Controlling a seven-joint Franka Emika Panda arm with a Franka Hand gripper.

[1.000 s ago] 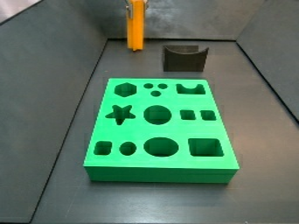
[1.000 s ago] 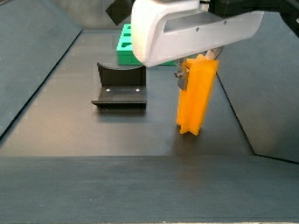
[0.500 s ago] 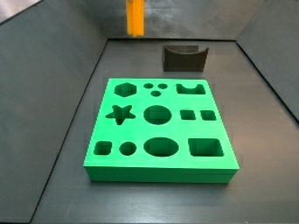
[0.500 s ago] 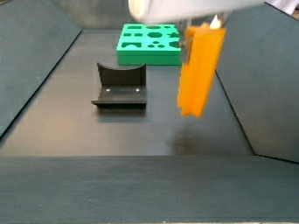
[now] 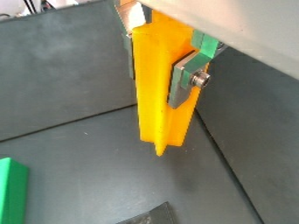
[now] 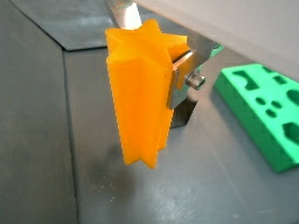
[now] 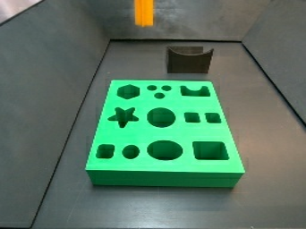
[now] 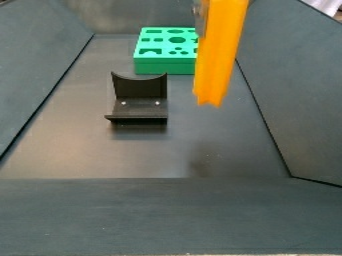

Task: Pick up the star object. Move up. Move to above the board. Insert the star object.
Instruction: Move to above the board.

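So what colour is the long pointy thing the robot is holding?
Bright orange. The star object, clamped in the gripper, shows best in a wrist view.

Tool [image 5: 162,70] high; fixture [image 8: 136,98] below.

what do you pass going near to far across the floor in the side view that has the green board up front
Near to far: the board → the fixture → the star object, hanging above the far end, the gripper holding it out of that frame.
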